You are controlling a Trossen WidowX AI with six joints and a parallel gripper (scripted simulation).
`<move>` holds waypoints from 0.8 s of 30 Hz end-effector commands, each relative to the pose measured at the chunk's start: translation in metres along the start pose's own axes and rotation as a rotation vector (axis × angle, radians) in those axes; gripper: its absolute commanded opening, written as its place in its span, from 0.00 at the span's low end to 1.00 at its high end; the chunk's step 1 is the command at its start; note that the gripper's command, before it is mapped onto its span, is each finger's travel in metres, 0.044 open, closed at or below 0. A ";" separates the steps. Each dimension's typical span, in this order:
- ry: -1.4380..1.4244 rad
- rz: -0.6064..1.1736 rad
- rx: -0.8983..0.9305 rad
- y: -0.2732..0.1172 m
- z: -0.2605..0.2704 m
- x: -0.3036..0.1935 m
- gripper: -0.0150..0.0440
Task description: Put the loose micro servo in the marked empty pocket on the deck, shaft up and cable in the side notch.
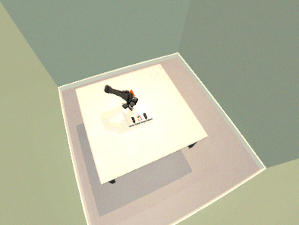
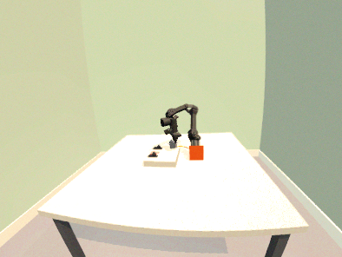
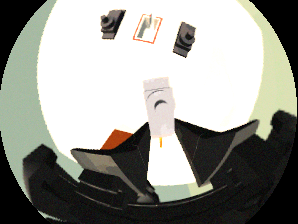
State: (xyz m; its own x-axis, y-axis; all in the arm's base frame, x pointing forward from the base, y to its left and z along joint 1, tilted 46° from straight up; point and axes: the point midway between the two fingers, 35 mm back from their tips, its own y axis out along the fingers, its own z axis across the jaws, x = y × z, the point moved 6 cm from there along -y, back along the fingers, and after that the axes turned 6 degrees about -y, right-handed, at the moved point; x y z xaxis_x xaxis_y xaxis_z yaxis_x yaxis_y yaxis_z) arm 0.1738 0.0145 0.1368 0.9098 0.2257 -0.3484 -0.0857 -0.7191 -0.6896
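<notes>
My black parallel-jaw gripper [image 3: 160,137] is clenched on the small pale grey micro servo [image 3: 158,104], centre of the wrist view. The red-outlined empty pocket [image 3: 147,28] lies upper centre (between two seated dark servos). A tilted grip could jam an ear or strand the cable.

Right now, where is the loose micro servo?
In the wrist view the micro servo sits centred, clamped in the gripper, just short of the red-marked pocket.

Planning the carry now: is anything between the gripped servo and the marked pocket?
Nothing visible. The gripper is shut on the servo; bare deck lies ahead up to the marked pocket, between two seated servos.
</notes>
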 end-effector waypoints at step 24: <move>0.008 -0.015 0.004 -0.013 -0.012 0.013 0.25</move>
State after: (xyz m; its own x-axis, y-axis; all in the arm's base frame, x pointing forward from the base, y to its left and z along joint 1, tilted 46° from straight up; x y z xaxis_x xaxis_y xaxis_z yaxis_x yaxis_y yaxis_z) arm 0.1781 0.0183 0.1469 0.9102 0.2240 -0.3484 -0.0903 -0.7137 -0.6946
